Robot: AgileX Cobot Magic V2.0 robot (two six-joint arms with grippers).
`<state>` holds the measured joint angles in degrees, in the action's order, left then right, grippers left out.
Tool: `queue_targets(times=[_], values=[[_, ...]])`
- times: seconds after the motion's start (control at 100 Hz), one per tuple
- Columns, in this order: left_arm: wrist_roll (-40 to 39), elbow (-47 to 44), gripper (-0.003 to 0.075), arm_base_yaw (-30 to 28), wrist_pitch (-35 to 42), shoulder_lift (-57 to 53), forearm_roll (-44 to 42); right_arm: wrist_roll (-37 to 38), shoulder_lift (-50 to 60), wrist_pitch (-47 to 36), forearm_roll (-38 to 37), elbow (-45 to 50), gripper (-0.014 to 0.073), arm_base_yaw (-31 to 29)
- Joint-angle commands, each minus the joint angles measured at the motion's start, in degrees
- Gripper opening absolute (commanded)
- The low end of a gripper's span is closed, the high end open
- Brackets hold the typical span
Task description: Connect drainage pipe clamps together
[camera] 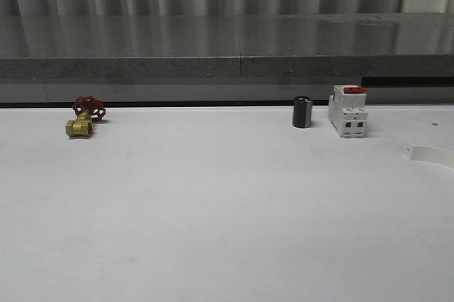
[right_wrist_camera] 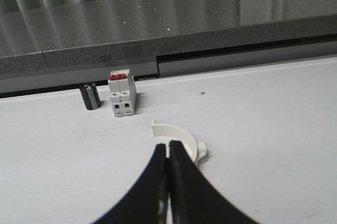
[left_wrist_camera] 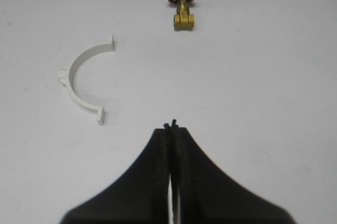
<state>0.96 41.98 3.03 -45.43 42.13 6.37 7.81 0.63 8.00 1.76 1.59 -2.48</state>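
Note:
One white half-ring drainage pipe clamp lies flat on the white table in the left wrist view, apart from my left gripper, which is shut with nothing in it. A second white half-ring clamp lies on the table just beyond my right gripper, whose shut black fingers hide part of it. The same clamp's end pokes in at the front view's right edge.
A brass valve with a red handwheel sits at the far left. A dark cylinder and a white breaker with a red top stand at the far right. A grey ledge runs behind the table.

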Motion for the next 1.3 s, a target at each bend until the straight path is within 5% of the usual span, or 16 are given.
queue_targets(times=[0.0,0.11,0.31,0.37,0.9,1.29], values=[[0.21,2.05,-0.0001,-0.32,1.81,2.75,0.77,-0.37,1.11,-4.65,-0.13,-0.93,-0.0067,-0.43],[0.21,2.05,0.0130,-0.32,0.96,5.51,1.01,-0.37,1.11,-4.65,-0.13,-0.93,-0.0067,-0.43],[0.21,2.05,0.0552,-0.32,1.03,9.44,1.14,-0.37,1.11,-4.65,-0.13,-0.93,-0.0067,-0.43],[0.21,2.08,0.0598,-0.32,1.87,10.61,1.01,-0.37,1.11,-4.65,-0.13,-0.93,-0.0067,-0.43],[5.82,19.17,0.0600,-13.26,1.58,39.84,0.22,-0.37,1.11,-4.65,-0.13,-0.93,-0.0067,-0.43],[11.53,32.97,0.0600,-16.26,1.58,61.55,0.11,-0.37,1.11,-4.65,-0.13,-0.93,-0.0067,-0.43]])
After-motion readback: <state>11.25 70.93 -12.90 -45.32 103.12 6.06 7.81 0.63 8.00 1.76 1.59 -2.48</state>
